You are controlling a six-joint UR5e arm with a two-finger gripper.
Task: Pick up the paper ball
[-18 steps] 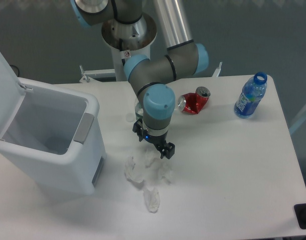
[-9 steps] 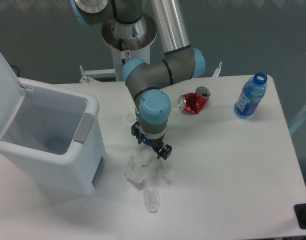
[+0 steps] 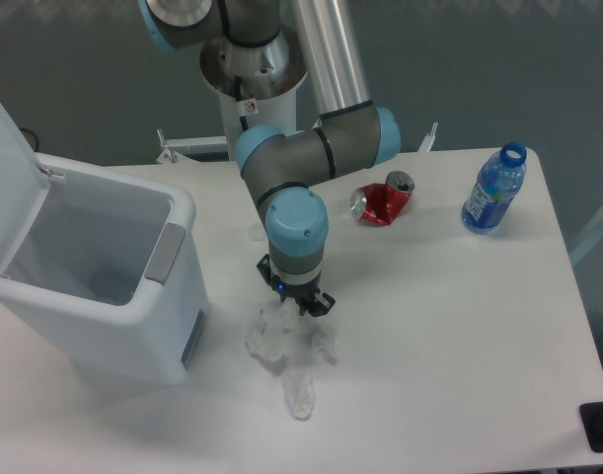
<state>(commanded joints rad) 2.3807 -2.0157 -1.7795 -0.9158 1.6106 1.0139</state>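
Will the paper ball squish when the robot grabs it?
Probably yes. The paper ball looks like thin, wrinkly paper, so the tool right above it would likely crush it a bit. It is small and loosely wadded, so it is probably very light. Its bumpy shape means it should hardly roll on the table.

One bin [image 3: 104, 296] (lid open), one crushed can [image 3: 383, 200], two bottles [image 3: 493, 190], several paper wads [image 3: 281, 341]

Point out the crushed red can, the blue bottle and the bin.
crushed red can [image 3: 384, 201], fixed camera, middle of the dented red body.
blue bottle [image 3: 490, 196], fixed camera, on the label.
bin [image 3: 179, 212], fixed camera, right front corner of the rim.
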